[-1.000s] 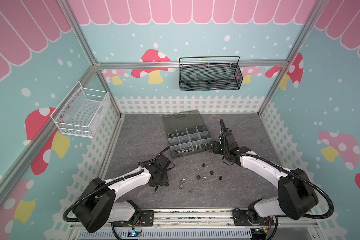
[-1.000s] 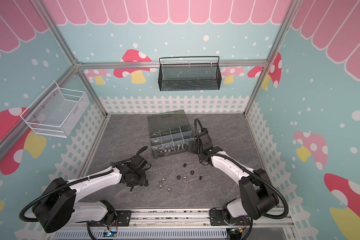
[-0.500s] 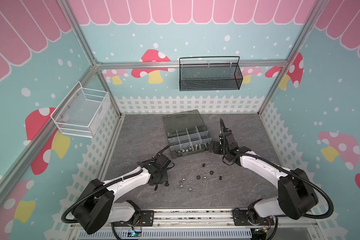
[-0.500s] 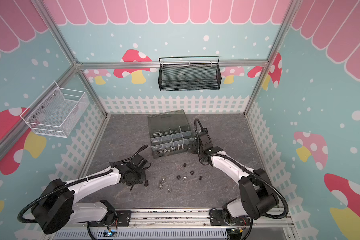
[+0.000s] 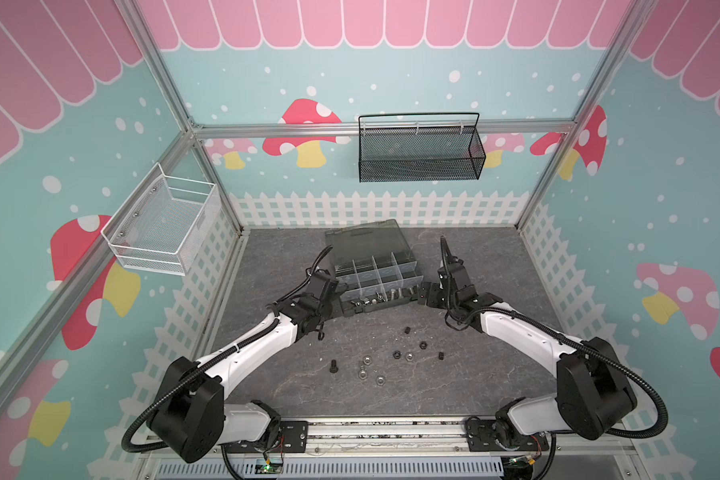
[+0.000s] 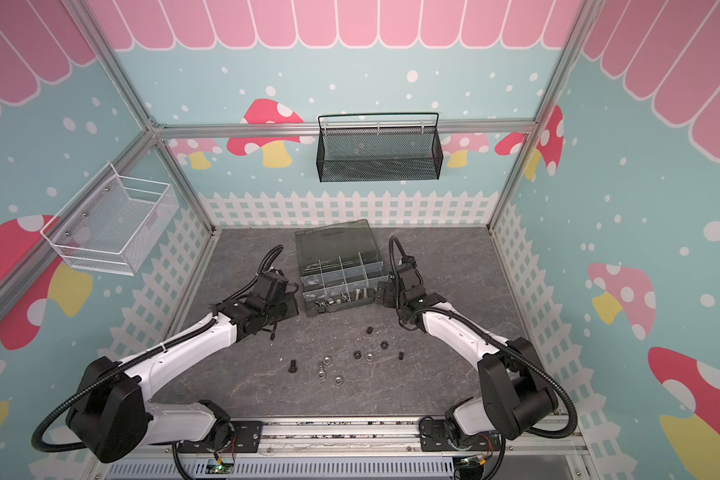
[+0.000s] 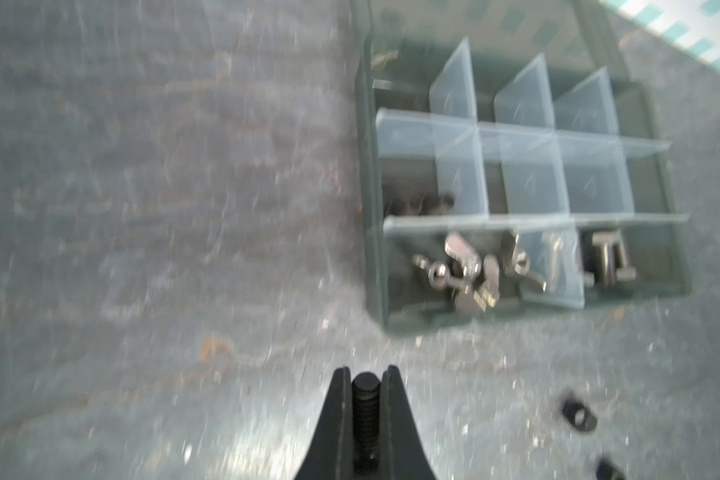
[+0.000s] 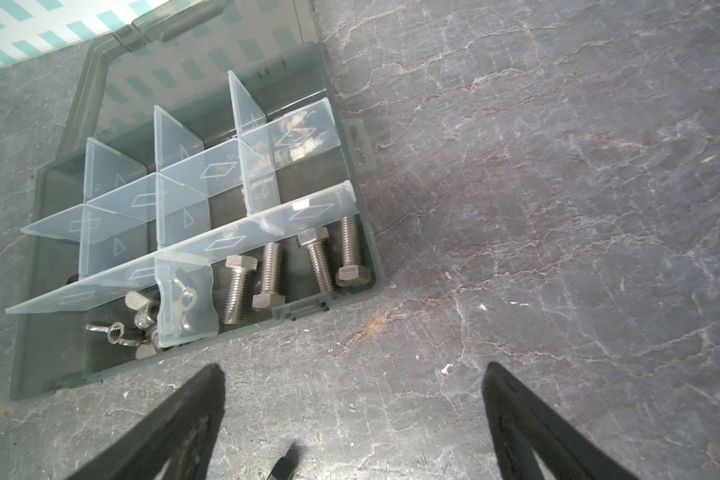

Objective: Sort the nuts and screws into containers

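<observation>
The left gripper (image 7: 366, 372) is clamped on a short black screw (image 7: 366, 405), above the grey floor (image 5: 454, 386) and just short of the near left corner of the box (image 5: 364, 239). The box, lid open, holds wing nuts (image 8: 142, 318) and silver bolts (image 8: 273, 272) in its front row. Loose nuts (image 5: 409, 356) and another black screw (image 5: 333, 365) lie on the floor before it. The right gripper (image 8: 353, 370) gapes wide and holds nothing, beside the box's near right corner.

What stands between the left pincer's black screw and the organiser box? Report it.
Nothing visible. The left pincer grips the black screw; only bare table lies between it and the organiser box, whose lid stands open.
</observation>
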